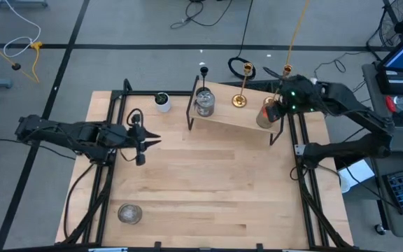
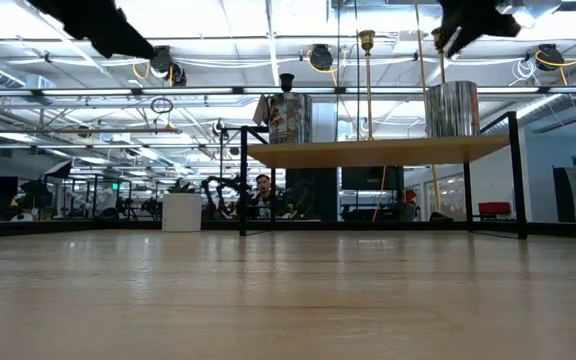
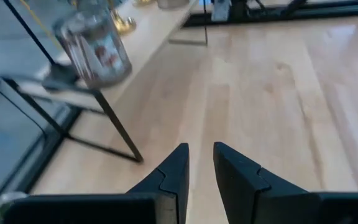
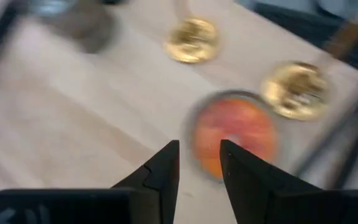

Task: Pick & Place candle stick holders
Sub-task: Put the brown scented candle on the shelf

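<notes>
A raised wooden shelf (image 1: 224,115) stands at the table's far side. On it stand a slim black stemmed holder (image 1: 203,71), a silvery glass cup (image 1: 204,103), a brass holder (image 1: 239,101) and an orange-red glass cup (image 1: 266,116). The right wrist view shows a second brass base (image 4: 297,90) beside the orange-red cup (image 4: 236,132). Another silvery cup (image 1: 129,213) stands on the table near the front left. My right gripper (image 4: 199,149) hovers open above the orange-red cup, clear of it in the low view (image 2: 468,30). My left gripper (image 1: 147,143) is slightly open and empty above the table's left part.
A small white cup with a dark inside (image 1: 162,102) stands on the table left of the shelf. The shelf's black legs (image 3: 114,124) reach down to the tabletop. Black frame rails (image 1: 110,112) run along the table's sides. Bare wood (image 1: 215,189) lies between the shelf and the near edge.
</notes>
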`<state>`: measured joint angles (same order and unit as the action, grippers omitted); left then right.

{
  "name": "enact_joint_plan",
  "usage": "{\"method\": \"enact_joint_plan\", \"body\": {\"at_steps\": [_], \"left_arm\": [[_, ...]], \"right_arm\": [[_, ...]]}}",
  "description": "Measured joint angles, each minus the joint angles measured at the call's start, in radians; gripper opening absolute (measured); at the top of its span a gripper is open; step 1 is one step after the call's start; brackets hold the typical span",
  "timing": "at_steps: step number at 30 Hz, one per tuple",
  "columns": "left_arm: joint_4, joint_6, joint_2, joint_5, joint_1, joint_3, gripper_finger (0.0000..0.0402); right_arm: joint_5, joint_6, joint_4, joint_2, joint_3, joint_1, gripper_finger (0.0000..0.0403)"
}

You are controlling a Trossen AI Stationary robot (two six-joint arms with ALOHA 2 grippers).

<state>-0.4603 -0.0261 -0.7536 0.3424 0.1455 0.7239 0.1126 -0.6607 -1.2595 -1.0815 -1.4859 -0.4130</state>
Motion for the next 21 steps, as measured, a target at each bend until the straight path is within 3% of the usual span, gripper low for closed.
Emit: {"method": "enact_joint_plan", "body": {"at_steps": [6,10,17,21], "left_arm": [[-0.249,-0.15,-0.009,0.0,0.058,0.115,0.0081],[-0.378,-0.197,-0.018,-0.028,0.091,0.185,0.0081],[-0.586,-0.267,-0.04,-0.34,0.147,0.199,0.0081],[-0.641,-0.362,-0.074,-0.386,0.208,0.198,0.0081]], "right_arm": [[-0.012,0.063,0.324,0.074,0.119,0.194,0.0109],[-0.012,0.102,0.655,0.109,0.273,0.316,0.0109],[-0.118,0.206,1.276,0.108,0.603,0.477,0.0109],[-0.117,0.212,1.492,0.088,0.741,0.534,0.0109]]}}
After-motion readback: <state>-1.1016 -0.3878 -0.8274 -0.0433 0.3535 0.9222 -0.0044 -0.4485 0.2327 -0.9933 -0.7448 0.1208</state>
